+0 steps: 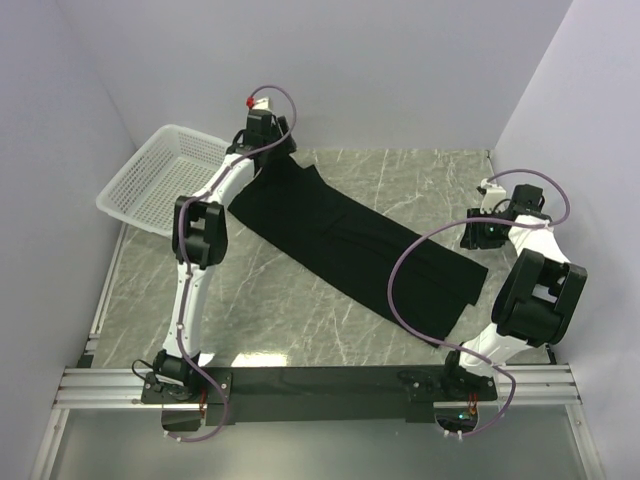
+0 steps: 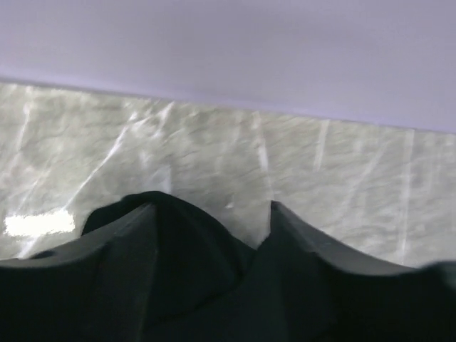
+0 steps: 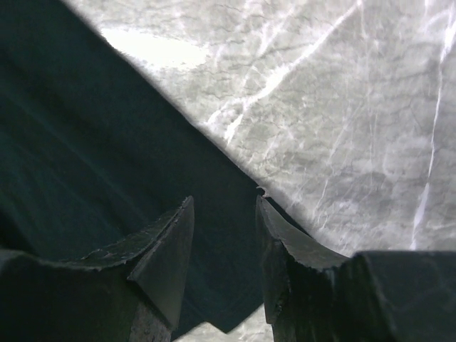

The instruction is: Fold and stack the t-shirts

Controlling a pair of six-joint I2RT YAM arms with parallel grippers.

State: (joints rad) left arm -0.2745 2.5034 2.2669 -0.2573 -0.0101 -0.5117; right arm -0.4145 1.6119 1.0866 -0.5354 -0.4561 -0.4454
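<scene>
One black t-shirt (image 1: pixel 350 235) lies on the marble table as a long folded strip, running from the far left down toward the near right. My left gripper (image 1: pixel 270 140) is at the strip's far left end. In the left wrist view its fingers stand apart, so the left gripper (image 2: pixel 208 208) is open, with a hump of the t-shirt (image 2: pixel 192 256) bunched against the left finger (image 2: pixel 135 228). My right gripper (image 1: pixel 478 235) sits at the strip's near right end. It is open (image 3: pixel 223 201), straddling the edge of the t-shirt (image 3: pixel 85 142), which lies flat beneath it.
A white mesh basket (image 1: pixel 160 180) stands tilted at the far left, partly off the table's edge. Walls close in the table on the left, back and right. Bare marble (image 1: pixel 420 180) shows behind the strip and in front of it (image 1: pixel 270 310).
</scene>
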